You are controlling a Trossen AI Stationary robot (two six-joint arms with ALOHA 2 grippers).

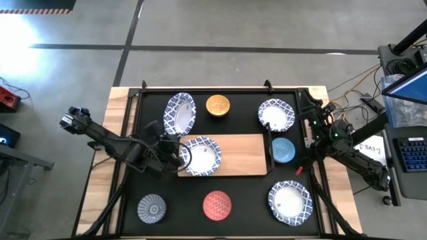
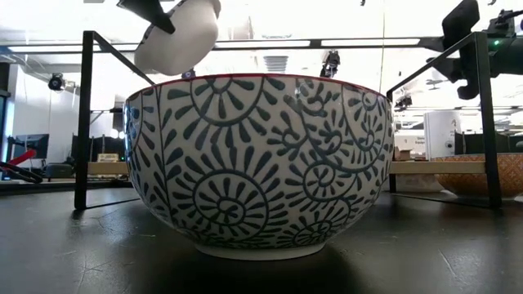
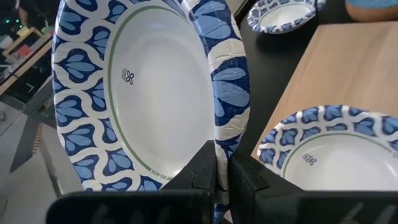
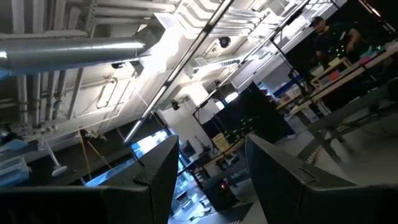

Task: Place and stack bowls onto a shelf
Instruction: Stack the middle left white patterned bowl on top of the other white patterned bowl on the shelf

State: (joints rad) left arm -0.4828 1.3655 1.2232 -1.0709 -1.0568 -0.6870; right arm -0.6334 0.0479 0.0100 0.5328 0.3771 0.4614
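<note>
Left claw [image 3: 221, 177] clamped on rim of tilted patterned bowl [image 3: 143, 93], raised over shelf [image 1: 248, 155] left end; second patterned bowl [image 1: 200, 157] lies directly beneath, on shelf. Right claw [image 4: 208, 180] open, idle at desk right edge

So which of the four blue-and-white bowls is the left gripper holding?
The tilted one beside the orange bowl, pinched by its rim in the left gripper. The other three lie flat.

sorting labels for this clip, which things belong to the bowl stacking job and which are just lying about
Job:
- left pincer, shut on a blue-and-white bowl
- blue-and-white bowl on the shelf
- wooden shelf
- loose bowls: orange, light blue, red, grey ribbed

Lying about:
- cables
- keyboard
</note>
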